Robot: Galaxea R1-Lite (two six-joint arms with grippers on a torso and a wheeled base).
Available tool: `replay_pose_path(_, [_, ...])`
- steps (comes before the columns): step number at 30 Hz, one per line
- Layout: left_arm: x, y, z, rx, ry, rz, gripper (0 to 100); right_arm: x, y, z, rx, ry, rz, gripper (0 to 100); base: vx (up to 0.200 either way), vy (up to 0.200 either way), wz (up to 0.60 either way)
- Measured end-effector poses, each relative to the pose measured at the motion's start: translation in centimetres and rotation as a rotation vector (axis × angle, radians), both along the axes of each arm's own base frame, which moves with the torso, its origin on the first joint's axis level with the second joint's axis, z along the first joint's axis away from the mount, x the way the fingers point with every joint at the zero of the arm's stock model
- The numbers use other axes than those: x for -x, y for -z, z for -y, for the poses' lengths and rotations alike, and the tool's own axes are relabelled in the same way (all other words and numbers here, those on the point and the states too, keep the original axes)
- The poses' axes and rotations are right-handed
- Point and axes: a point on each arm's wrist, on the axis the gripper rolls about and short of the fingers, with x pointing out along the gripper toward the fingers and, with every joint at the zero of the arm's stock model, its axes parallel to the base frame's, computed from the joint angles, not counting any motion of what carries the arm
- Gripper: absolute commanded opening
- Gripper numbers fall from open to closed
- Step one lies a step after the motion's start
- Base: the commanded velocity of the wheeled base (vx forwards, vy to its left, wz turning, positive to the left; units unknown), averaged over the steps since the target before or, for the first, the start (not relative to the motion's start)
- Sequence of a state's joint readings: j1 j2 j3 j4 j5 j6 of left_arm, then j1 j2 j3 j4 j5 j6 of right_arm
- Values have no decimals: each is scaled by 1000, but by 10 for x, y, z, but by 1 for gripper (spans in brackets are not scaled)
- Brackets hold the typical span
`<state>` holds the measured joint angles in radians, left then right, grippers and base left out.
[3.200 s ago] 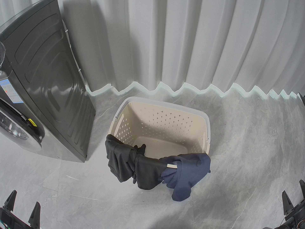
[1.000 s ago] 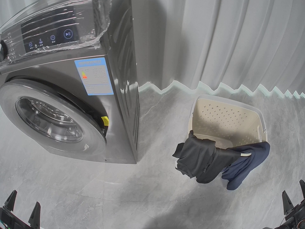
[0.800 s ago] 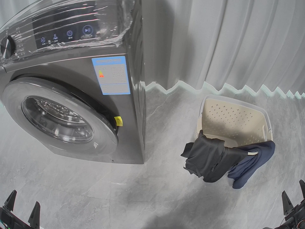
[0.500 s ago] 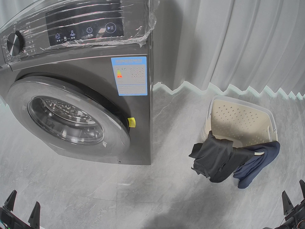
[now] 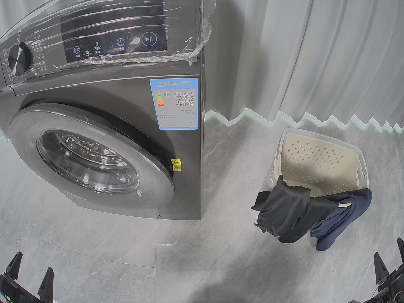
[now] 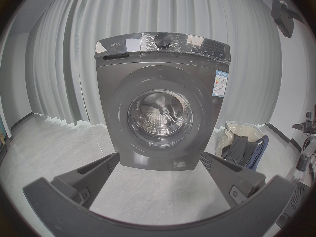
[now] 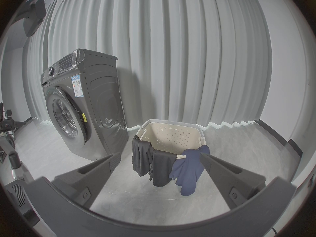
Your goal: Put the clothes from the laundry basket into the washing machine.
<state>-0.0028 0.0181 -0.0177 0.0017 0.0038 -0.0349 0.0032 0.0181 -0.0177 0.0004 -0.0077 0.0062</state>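
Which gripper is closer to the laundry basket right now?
Right. The right gripper hangs low on the near side of the basket, just past its right corner. The left gripper is far across the floor, in front of the washer.

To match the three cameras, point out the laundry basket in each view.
Head view: the laundry basket on the floor at the right, beside the washing machine, clothes draped over its near rim.
Left wrist view: the laundry basket beyond the machine's labelled corner, before the curtain.
Right wrist view: the laundry basket on the floor, next to the machine's side panel.
Shared landmark: the blue label on the machine's front.
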Motion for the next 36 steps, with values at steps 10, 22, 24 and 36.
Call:
replay_pose_path(10, [0,0,0,0,1,0,100,0,0,0,0,0,0,100,0,160,0])
replay_pose_path(22, [0,0,0,0,0,0,100,0,0,0,0,0,0,100,0,33,0])
replay_pose_path(24, [0,0,0,0,0,0,100,0,0,0,0,0,0,100,0,200,0])
replay_pose_path(36, [0,0,0,0,0,0,100,0,0,0,0,2,0,100,0,200,0])
